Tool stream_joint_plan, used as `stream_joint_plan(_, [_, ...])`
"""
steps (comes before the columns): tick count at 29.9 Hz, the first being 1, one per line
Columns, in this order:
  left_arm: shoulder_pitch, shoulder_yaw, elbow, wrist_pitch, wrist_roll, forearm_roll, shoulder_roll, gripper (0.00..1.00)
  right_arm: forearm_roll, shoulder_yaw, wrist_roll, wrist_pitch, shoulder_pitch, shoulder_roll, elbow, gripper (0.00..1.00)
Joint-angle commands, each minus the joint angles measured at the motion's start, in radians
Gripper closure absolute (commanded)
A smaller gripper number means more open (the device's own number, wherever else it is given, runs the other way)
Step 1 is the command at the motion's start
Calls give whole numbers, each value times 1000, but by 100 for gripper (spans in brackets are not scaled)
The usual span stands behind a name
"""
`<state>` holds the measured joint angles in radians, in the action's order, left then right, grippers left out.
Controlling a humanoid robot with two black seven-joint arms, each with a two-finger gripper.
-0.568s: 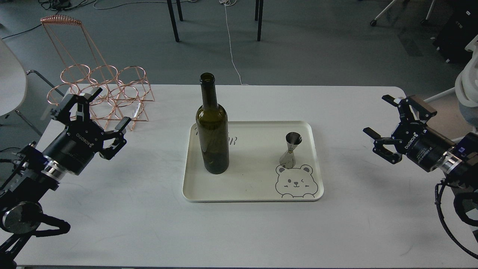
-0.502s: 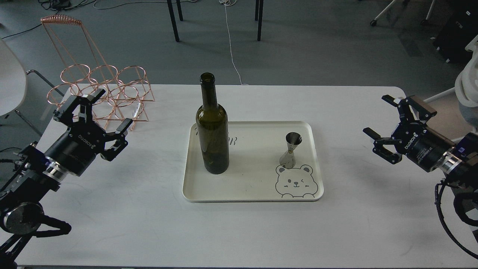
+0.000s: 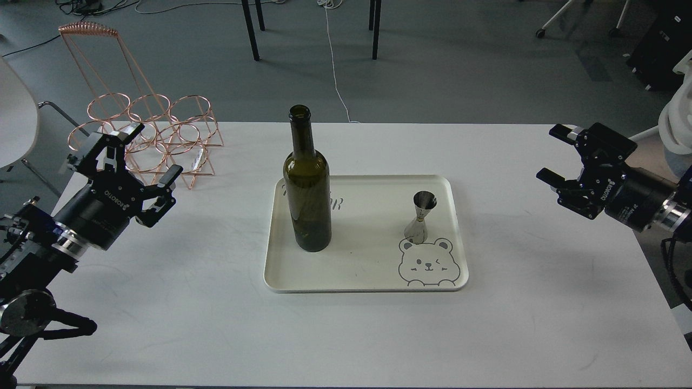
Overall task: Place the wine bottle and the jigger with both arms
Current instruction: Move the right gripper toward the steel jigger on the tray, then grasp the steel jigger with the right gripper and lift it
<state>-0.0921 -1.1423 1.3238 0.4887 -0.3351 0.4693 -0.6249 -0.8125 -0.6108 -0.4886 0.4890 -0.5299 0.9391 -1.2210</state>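
Note:
The dark olive-green wine bottle (image 3: 307, 183) stands upright on the left part of a cream tray (image 3: 367, 270). The small steel jigger (image 3: 421, 217) stands upright on the tray's right part, just above a printed bear. My left gripper (image 3: 138, 162) is open and empty over the table's left side, far left of the bottle. My right gripper (image 3: 562, 162) is open and empty over the table's right side, well right of the jigger.
A copper wire bottle rack (image 3: 146, 135) stands at the table's back left corner, right behind my left gripper. The white table (image 3: 346, 335) ends close to my right arm. Chair legs and cables are on the floor beyond.

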Motion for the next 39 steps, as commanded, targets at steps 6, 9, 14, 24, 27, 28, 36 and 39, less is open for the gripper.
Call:
stream_joint_plan(6, [-3,-1,8,0,-33,0,1,2,-742,83,0,-435,10,17,-120,1])
stream_joint_plan(9, [-3,-1,9,0,-33,0,-1,2,-920,183,0,-663,7,-38,-106,1])
stream_joint_plan(14, [-3,-1,17,0,-33,0,1,2,-1088,244,0,-829,7,-170,-25,1])
stream_joint_plan(24, [-1,-4,34,0,-33,2,-3,2,-1182,249,0,-978,-25,-443,248,2])
stream_joint_plan(27, [-1,-4,46,0,-33,0,-4,2,-1182,255,0,-978,-48,-526,337,5])
stream_joint_plan(28, [0,-5,49,0,-33,0,-4,2,-1182,256,0,-978,-56,-555,371,6])
stream_joint_plan(36, [0,-5,57,0,-33,2,-4,2,-1182,304,0,-978,-90,-692,512,54])
stream_joint_plan(39, [0,-5,57,0,-33,0,-4,2,-1182,304,0,-978,-98,-704,534,74])
